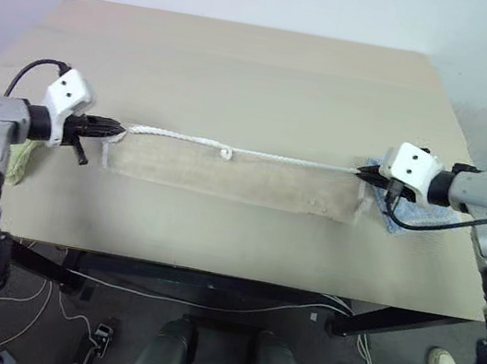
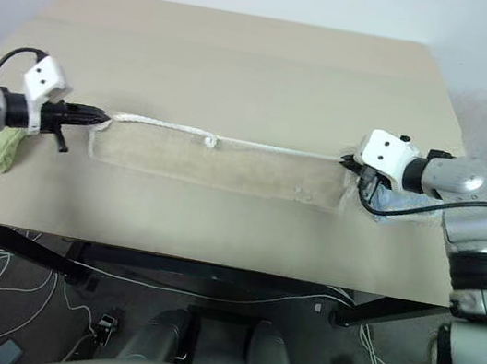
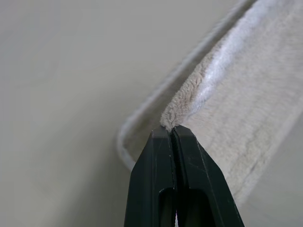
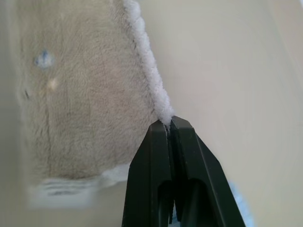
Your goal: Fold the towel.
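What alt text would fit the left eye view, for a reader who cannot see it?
Two grippers, left gripper and right gripper, pinch opposite ends of a beige towel, stretching its white corded edge straight across a tan table. A blue cloth lies under the right arm.

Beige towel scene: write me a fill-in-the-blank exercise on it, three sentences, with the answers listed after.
1. The left gripper and the right gripper each pinch one end of the beige towel, with jaws that are ____.
2. The white corded edge stretched between the grippers carries a small ____ near its middle.
3. Under the right gripper lies a small cloth coloured light ____.

Missing words: shut; loop; blue
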You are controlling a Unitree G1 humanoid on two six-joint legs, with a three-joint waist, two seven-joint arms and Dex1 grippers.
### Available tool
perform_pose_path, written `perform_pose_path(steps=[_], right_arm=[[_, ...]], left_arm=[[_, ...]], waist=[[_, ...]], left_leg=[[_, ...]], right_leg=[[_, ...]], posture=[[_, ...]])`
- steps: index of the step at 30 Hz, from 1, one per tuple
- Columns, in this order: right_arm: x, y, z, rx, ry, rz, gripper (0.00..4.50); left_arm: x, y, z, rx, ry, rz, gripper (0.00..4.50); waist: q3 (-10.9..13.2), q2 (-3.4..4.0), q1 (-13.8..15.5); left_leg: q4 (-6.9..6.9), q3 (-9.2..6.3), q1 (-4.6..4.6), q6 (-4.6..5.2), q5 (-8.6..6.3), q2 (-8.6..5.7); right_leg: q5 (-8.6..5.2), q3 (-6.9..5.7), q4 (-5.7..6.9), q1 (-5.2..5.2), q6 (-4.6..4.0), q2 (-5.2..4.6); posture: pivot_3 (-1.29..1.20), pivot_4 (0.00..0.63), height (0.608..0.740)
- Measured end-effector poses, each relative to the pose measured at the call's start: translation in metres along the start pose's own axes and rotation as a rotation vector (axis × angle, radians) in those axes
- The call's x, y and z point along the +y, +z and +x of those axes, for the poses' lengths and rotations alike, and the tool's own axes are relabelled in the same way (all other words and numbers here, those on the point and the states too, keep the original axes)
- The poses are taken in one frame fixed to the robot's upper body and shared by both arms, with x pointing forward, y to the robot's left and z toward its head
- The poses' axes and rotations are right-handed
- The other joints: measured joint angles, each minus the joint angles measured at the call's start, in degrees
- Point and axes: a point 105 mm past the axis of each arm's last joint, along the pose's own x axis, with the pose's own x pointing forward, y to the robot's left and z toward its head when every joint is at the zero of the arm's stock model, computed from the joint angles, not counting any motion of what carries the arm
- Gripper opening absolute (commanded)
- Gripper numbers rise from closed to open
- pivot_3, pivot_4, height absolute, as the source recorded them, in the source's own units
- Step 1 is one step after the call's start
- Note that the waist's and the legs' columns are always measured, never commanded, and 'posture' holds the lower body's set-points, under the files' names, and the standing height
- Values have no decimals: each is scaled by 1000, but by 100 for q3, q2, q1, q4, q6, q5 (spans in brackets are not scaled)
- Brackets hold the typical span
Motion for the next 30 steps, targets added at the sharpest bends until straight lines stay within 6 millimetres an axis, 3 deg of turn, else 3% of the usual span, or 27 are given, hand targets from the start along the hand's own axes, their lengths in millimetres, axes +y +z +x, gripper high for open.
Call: perform_pose_path(steps=[5,9,14,15,18,22,28,30], right_arm=[[-4,-14,24,52,-10,4,31],[-3,-21,27,66,-11,-4,31],[1,-24,28,64,2,-14,31],[1,-24,28,63,4,-14,230],[3,-25,29,63,10,-4,982],[4,-26,28,61,22,11,2345],[-8,-23,22,41,-56,8,4353],[-19,-15,13,-4,-141,8,4353]], left_arm=[[-1,-12,24,87,48,39,0],[-8,-22,30,133,24,46,0],[-6,-20,31,140,24,68,0],[-5,-20,31,140,28,71,0],[-5,-21,32,146,36,59,640],[-5,-20,34,128,48,18,1985],[15,-8,31,87,191,22,3952],[22,-5,28,54,244,-12,3952]], waist=[[0,0,2],[0,0,1],[0,0,-3],[0,0,-3],[0,0,-10],[0,0,-28],[0,0,-63],[0,0,-76]], left_leg=[[0,1,-2,0,0,-2],[1,0,-4,0,1,-3],[2,-1,-4,0,1,-3],[2,-1,-4,0,1,-3],[2,-1,-4,0,1,-3],[2,-2,-4,0,1,-3],[1,-3,-4,-1,1,-3],[0,-6,-6,-1,1,-2]], right_leg=[[0,1,1,-1,0,0],[0,1,3,-4,0,0],[0,0,4,-3,0,0],[0,1,5,-3,0,0],[0,1,5,-3,0,1],[0,0,6,-4,0,1],[0,1,8,-5,0,0],[0,0,9,-8,1,-1]], posture=[[0,150,740],[0,150,740],[0,150,740],[0,150,740],[0,150,740],[0,150,740],[0,150,740],[0,150,740]])
